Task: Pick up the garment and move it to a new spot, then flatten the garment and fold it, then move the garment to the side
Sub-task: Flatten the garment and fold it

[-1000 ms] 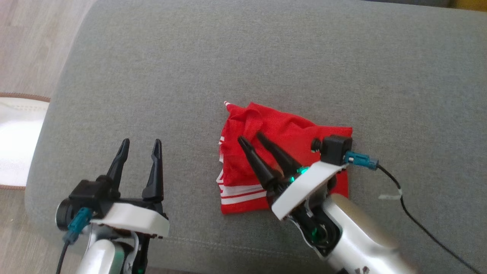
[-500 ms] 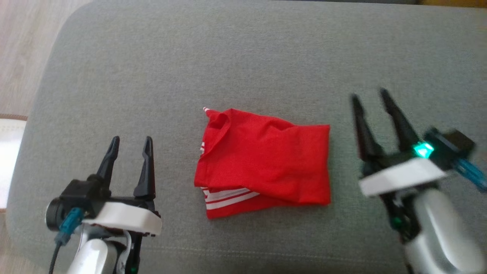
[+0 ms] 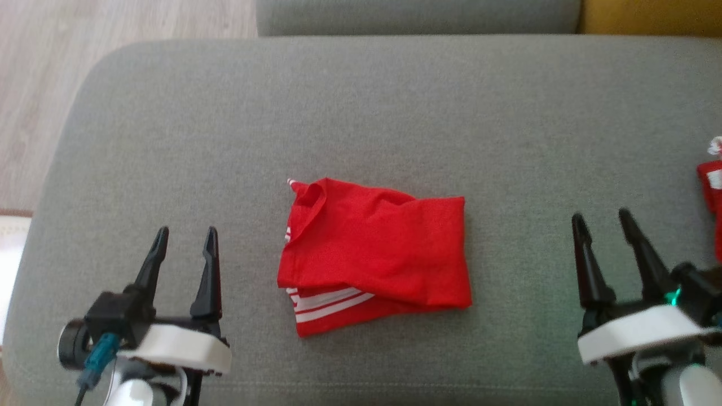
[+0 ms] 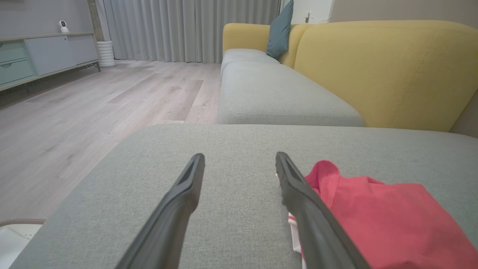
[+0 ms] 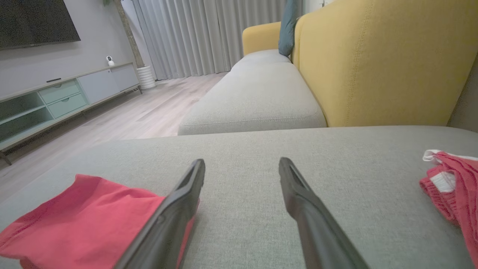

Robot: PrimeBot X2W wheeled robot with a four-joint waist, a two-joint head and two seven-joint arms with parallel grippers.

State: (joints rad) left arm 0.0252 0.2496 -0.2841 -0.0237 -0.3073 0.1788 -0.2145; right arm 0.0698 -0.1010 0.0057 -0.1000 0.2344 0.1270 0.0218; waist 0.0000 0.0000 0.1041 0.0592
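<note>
The garment (image 3: 375,254) is red with white stripes and lies folded in the middle of the grey sofa seat (image 3: 361,113). It shows again at the lower right of the left wrist view (image 4: 381,213) and at the lower left of the right wrist view (image 5: 82,220). To its left my left gripper (image 3: 185,237) stands open with nothing between its fingers (image 4: 239,164). On the other side my right gripper (image 3: 601,223) is open too, apart from the cloth, its jaws bare (image 5: 241,168).
A second red and white piece of clothing (image 3: 712,192) lies crumpled at the seat's right edge (image 5: 452,183). Yellow backrest (image 5: 373,63) behind, another grey seat cushion (image 4: 276,93) beyond. Wooden floor (image 3: 51,73) drops off to the left, with a pale rug (image 3: 8,265).
My right gripper has left the garment and swung right, off the cloth. The head camera has shifted, bringing the second garment and the far cushion into view. Left gripper unchanged.
</note>
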